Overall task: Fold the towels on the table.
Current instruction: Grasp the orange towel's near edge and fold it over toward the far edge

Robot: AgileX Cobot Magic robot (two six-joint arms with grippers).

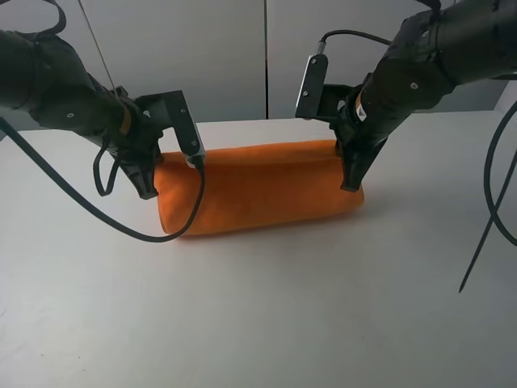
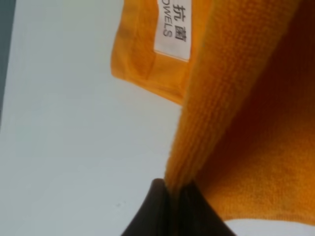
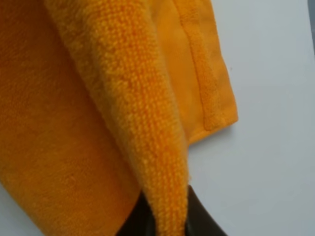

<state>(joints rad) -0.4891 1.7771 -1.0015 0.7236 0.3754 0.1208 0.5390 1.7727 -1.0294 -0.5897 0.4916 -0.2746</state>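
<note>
Left gripper (image 1: 150, 187): pinched on towel (image 1: 258, 194) edge, lifted. Right gripper (image 1: 352, 183): likewise, opposite end. Towel: rolled over mid-fold, lower layer flat on table (image 1: 266, 323). Risk: slippage from thin bite on soft pile; skewed fold from uneven travel.

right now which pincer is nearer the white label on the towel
Left. The left pincer grips the orange towel at the end bearing the white label; the right pincer grips the opposite end.

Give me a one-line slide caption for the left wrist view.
Left pincer shut on a raised edge of the orange towel, white label showing, above the white table.
</note>
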